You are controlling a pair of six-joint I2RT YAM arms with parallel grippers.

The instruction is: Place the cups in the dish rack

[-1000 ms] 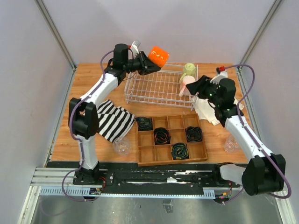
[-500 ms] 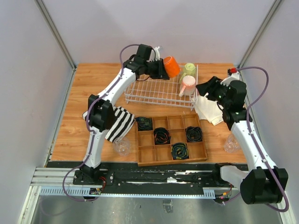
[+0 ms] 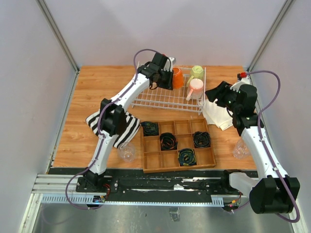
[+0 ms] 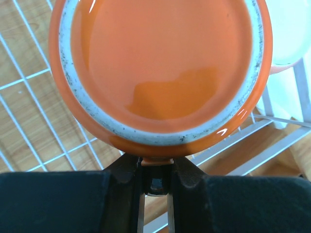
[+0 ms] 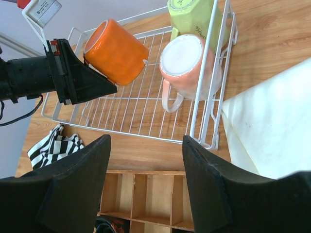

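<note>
Pinches the orange mug by its handle in the left gripper. Has lowered it to just over the dish rack wires, beside the green mug. Holds the right gripper spread, empty. Likely leaves lowering and release.

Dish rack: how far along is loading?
Done: the yellow-green mug and pink mug sit in the dish rack, right end. In hand: the left gripper holds the orange mug over the rack. Left: two clear tumblers on the table, one by the striped cloth, one at the right; the right gripper is open, empty.
</note>
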